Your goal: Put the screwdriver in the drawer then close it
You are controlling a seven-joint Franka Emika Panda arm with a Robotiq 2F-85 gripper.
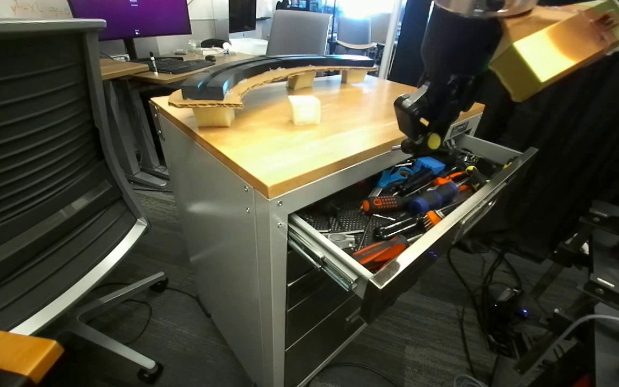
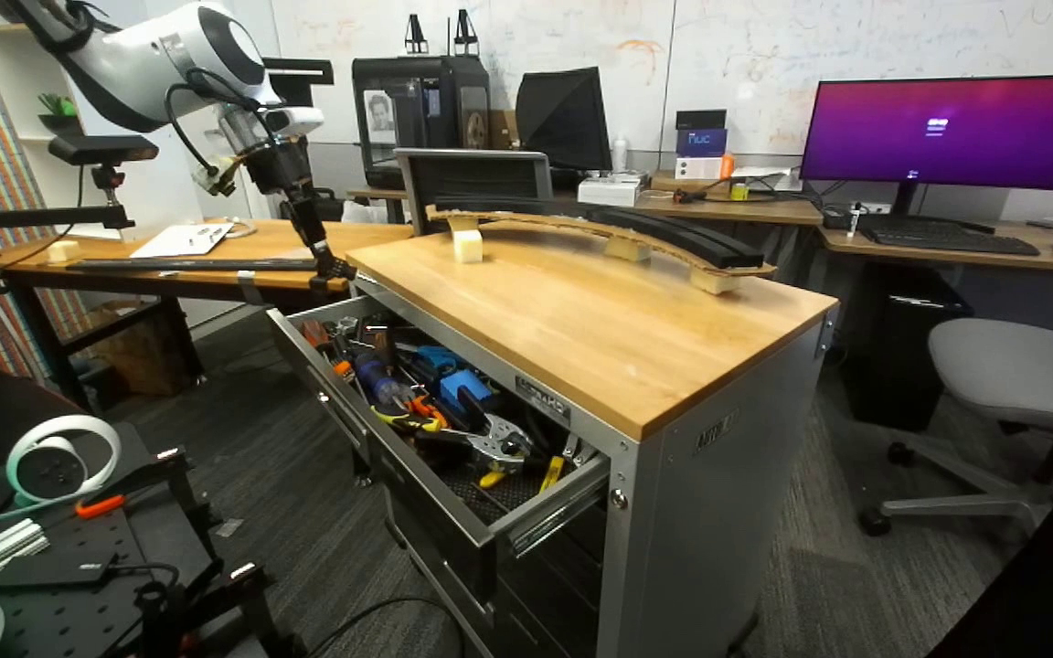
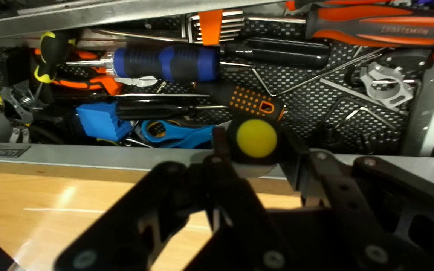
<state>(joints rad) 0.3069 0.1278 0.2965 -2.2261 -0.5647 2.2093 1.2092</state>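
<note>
My gripper [image 3: 254, 150] is shut on the screwdriver [image 3: 256, 138]. In the wrist view its round yellow end cap with a black rim faces the camera. In an exterior view the gripper [image 1: 422, 142] holds the screwdriver [image 1: 434, 141] lying sideways, its yellow end cap showing, above the inner side of the drawer by the tabletop edge. The drawer [image 1: 422, 252] is pulled out and full of tools. Its front lip also shows in the wrist view [image 3: 89, 19] and in an exterior view [image 2: 453, 503]. There the gripper [image 2: 330, 274] is by the drawer's far end; the screwdriver cannot be made out.
The cabinet's wooden top [image 1: 266, 156] bears a curved black piece [image 1: 266, 72] on cardboard and foam blocks [image 1: 305, 110]. Inside the drawer lie a blue-handled screwdriver [image 3: 168, 62], a red-handled screwdriver [image 3: 382, 26] and blue scissors [image 3: 179, 131]. An office chair [image 1: 30, 161] stands beside the cabinet.
</note>
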